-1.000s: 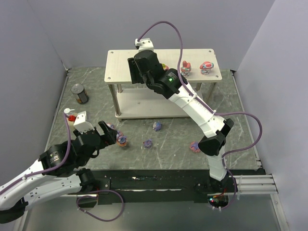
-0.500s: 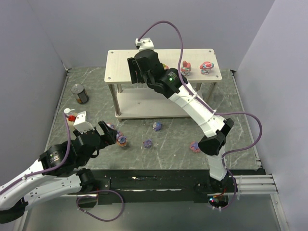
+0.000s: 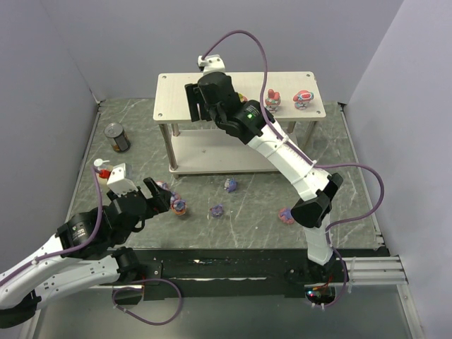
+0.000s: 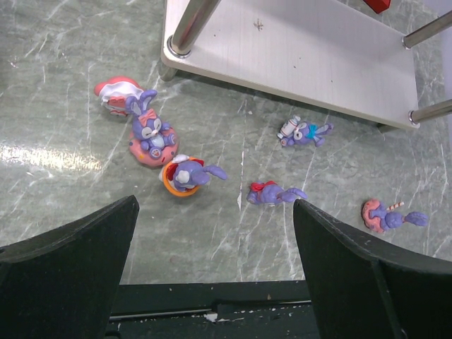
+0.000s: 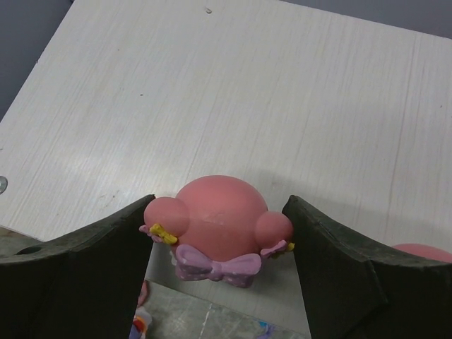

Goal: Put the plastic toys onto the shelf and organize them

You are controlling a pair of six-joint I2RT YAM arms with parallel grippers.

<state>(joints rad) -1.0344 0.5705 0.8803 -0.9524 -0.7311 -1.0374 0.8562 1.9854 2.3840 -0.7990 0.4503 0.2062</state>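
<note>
While we scan from the left, the left hand [image 4: 215, 205] hangs spread above the bench [image 4: 56, 176], gripping nothing. Six plastic toys [image 4: 187, 175] lie loose on the bench from its 11 to 3 o'clock, among them a purple rabbit toy [image 4: 150, 134]. The shelf [image 3: 176, 92] stands at 12 o'clock. The right hand [image 5: 219, 201] is letting go of a pink toy [image 5: 219, 222] at the near edge of the shelf's upper level. Two standing toys [image 3: 272, 100] sit at its 3 o'clock.
</note>
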